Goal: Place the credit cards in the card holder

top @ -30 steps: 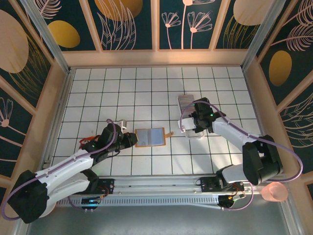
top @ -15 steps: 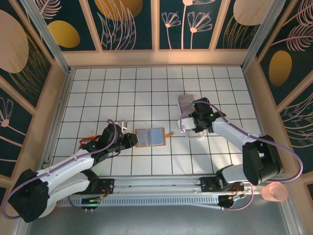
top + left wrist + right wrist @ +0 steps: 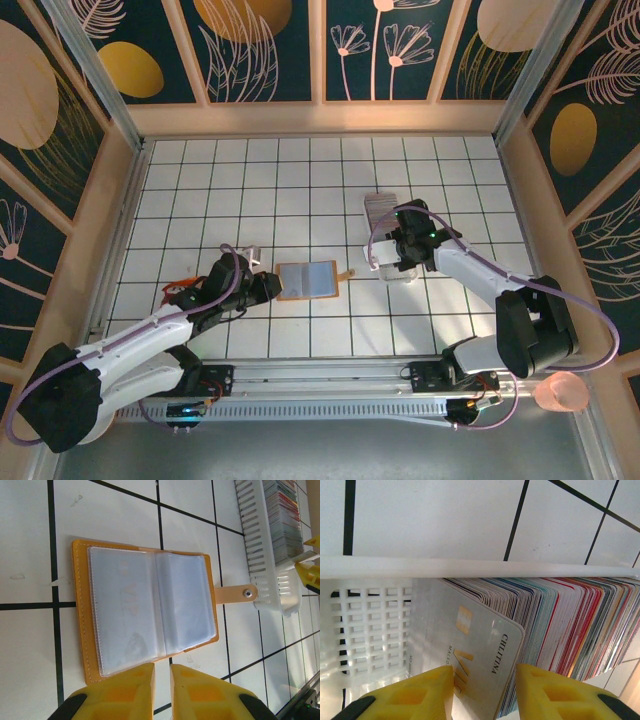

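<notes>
The card holder lies open flat on the white tiles, tan leather with clear sleeves and a clasp tab; the top view has it at centre. My left gripper hovers at its near edge, open only by a narrow gap with bare tile between the fingers. The credit cards stand on edge in a white slotted tray. My right gripper is open, its fingers either side of the grey front card, which leans out of the row. From above it sits over the tray.
The white tray lies just right of the clasp tab, with card tops showing. A pink cup stands outside the frame at lower right. Wooden walls bound the tiled floor, and a metal rail runs along the near edge.
My left gripper's jaws have narrowed slightly. Both arms stay almost where they were, and the card holder has not moved.
</notes>
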You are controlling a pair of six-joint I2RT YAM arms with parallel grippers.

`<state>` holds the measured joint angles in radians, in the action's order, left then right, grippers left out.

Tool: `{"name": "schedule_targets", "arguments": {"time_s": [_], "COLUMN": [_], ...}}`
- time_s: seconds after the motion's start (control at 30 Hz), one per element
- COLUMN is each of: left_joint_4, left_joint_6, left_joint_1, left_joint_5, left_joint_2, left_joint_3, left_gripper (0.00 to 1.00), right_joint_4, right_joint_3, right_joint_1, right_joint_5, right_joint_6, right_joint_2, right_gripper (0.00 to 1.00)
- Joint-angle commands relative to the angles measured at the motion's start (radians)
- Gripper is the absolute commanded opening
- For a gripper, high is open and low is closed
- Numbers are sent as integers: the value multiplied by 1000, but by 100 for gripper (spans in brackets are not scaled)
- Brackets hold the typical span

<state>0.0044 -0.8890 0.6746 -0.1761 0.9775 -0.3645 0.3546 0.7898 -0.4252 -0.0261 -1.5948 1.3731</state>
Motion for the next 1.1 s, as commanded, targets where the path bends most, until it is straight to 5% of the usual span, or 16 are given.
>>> {"name": "schedule_targets", "arguments": {"time_s": [0.0,0.6,0.83,1.07], "left_joint_4": [29,38,42,39], "left_joint_6": [-6,-3,-2,1], "left_joint_1": [4,5,5,5], "left_joint_5": [-12,-17,-19,-18], "left_joint_2": [9,21,27,21], "left_joint_3": [11,14,13,16], "left_gripper": [15,11,11,10], "right_joint_4": [-27,-12,-18,-35], "right_joint_3": [19,24,8,-2], "right_joint_1": [-1,-7,-9,-8], "right_joint_5": [-18,-14,-21,-29], "right_joint_6": [-2,1,-6,-10], "right_joint_2": [-12,10,7,32], "right_gripper": [43,47,64,64]}}
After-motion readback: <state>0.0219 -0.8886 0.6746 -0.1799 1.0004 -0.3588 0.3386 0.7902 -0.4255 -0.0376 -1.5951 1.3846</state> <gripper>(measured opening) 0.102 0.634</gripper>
